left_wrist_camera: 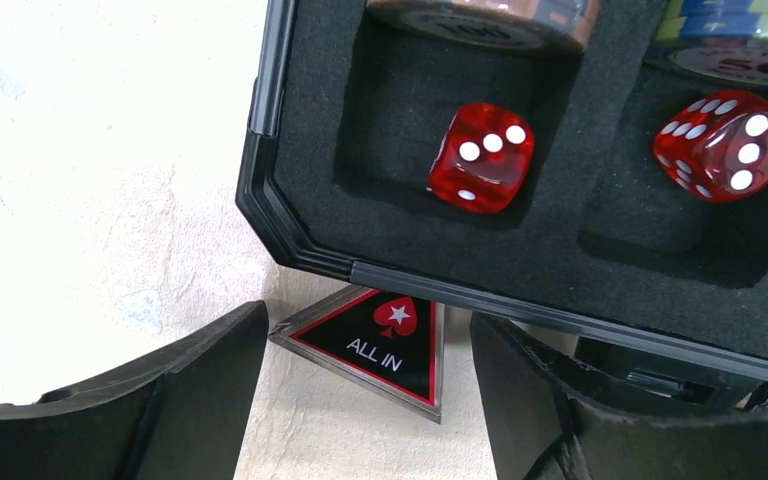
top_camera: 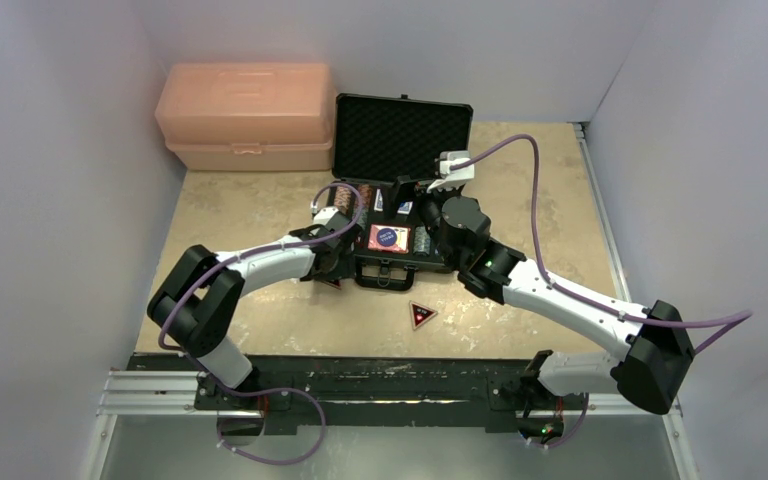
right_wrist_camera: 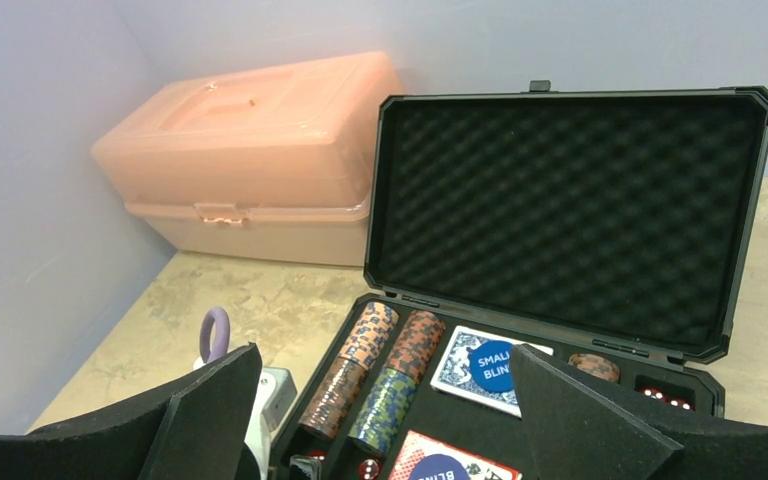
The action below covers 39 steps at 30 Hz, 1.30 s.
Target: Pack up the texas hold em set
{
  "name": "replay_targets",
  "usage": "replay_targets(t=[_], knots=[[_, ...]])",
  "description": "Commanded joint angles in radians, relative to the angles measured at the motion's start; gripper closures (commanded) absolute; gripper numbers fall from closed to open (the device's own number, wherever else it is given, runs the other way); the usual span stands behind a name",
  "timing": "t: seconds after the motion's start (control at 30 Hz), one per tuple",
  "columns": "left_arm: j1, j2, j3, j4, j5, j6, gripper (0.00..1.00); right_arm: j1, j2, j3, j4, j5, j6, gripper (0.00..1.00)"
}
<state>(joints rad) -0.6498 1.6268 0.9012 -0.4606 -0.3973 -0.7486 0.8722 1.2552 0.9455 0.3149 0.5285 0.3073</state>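
Note:
The black case (top_camera: pixel 400 135) lies open at the table's middle back, its foam lid upright (right_wrist_camera: pixel 570 210). Chip stacks (right_wrist_camera: pixel 375 375), a blue card deck (right_wrist_camera: pixel 480 368) and a red card deck (top_camera: pixel 388 238) sit in its tray. Red dice (left_wrist_camera: pixel 482 157) (left_wrist_camera: pixel 725 145) lie in foam slots. My left gripper (left_wrist_camera: pixel 370 400) is open at the case's near left corner, its fingers on either side of a red-edged black "ALL IN" triangular button (left_wrist_camera: pixel 385 340) lying on the table, part under the case edge. A second triangular button (top_camera: pixel 421 316) lies on the table in front of the case. My right gripper (right_wrist_camera: pixel 385 420) is open and empty above the tray.
A salmon-pink plastic box (top_camera: pixel 245 115) stands at the back left, beside the case lid. Grey walls close in on three sides. The left arm's white wrist (right_wrist_camera: pixel 265 410) with a purple cable sits close to the case's left side.

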Motion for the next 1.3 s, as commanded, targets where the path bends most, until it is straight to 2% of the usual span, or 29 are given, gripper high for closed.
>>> replay_targets(t=[0.0, 0.47, 0.7, 0.93, 1.27], knots=[[-0.004, 0.009, -0.011, 0.034, -0.017, -0.008, 0.27, 0.007, -0.023, -0.004, 0.046, -0.001, -0.019, 0.01], [-0.004, 0.001, -0.039, 0.002, -0.021, -0.048, 0.28, 0.008, -0.022, -0.004, 0.047, -0.002, -0.019, 0.01], [-0.004, 0.014, -0.044, 0.017, -0.017, -0.045, 0.32, 0.008, -0.020, -0.005, 0.049, 0.001, -0.020, 0.01], [-0.004, 0.022, -0.048, 0.027, -0.011, -0.039, 0.42, 0.008, -0.016, -0.007, 0.052, 0.003, -0.022, 0.01], [-0.004, 0.019, -0.057, 0.028, -0.002, -0.029, 0.69, 0.008, -0.008, -0.010, 0.059, 0.007, -0.025, 0.01]])
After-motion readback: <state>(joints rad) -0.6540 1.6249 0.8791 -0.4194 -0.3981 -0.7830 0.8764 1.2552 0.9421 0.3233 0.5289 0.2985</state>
